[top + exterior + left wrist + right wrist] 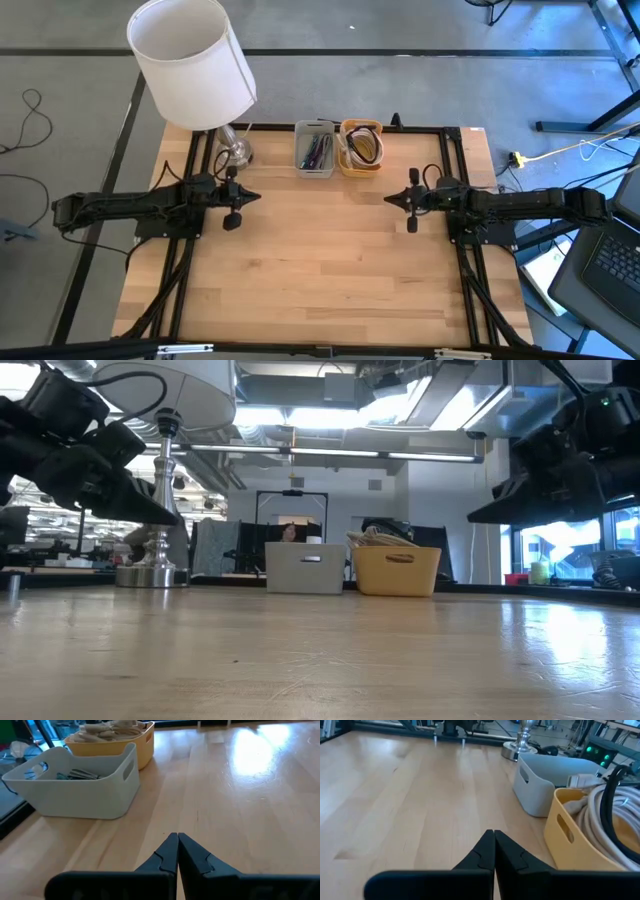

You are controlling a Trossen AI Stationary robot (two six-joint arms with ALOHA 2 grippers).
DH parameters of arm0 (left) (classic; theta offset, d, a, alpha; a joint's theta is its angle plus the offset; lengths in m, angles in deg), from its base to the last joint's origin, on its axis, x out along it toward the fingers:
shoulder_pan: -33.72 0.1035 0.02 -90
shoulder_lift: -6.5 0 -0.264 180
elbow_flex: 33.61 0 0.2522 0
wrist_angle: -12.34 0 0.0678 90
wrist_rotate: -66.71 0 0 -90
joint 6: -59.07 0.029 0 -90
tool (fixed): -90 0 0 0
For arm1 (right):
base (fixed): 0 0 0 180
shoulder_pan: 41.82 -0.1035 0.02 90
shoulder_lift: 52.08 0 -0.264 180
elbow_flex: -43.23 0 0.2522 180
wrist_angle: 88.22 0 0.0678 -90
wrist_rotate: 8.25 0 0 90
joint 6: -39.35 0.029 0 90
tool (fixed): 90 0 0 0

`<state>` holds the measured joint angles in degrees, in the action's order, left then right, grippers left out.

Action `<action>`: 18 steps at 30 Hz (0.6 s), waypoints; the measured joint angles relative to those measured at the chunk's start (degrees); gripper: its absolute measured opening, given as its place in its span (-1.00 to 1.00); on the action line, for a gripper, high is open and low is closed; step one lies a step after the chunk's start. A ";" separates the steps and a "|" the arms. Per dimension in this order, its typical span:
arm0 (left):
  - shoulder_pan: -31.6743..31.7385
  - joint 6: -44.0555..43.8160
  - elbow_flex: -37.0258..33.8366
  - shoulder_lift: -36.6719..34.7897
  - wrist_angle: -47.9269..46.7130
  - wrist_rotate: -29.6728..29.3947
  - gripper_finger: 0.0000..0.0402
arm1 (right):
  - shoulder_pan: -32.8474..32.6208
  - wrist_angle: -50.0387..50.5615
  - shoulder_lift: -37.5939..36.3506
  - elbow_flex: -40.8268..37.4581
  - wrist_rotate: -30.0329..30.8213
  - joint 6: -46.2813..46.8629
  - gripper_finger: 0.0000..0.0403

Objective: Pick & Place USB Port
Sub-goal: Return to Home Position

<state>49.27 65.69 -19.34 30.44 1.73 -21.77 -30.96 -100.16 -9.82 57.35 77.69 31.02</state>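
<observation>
A wooden table [320, 660] is seen level from its near edge. Toward the far edge a gray bin [305, 568] is set upright, and a yellow bin [397, 572] is placed just beside it, with pale coiled cables [378, 538] heaped above its rim. A silver lamp base [150, 574] is stood farther off to one side, under a white shade [165, 385]. The left gripper [150, 508] and the right gripper [500, 508] are held well above the tabletop, pointed inward and well apart.

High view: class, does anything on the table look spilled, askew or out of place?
Nothing stands out. The gray bin and yellow bin sit side by side at the far edge; cables lie inside them.
</observation>
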 joint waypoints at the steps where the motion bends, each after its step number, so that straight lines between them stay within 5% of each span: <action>1: 0.00 0.00 0.00 0.00 -0.02 0.00 -0.98 | 0.00 0.10 0.00 0.00 -0.01 -0.57 -1.00; 18: -0.02 -2.82 -0.02 0.00 -0.79 -0.98 -0.98 | 0.00 1.96 0.00 0.00 5.99 3.27 -0.76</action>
<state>49.25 62.87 -19.36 30.44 0.95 -22.75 -30.96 -98.20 -9.82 57.35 83.69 34.29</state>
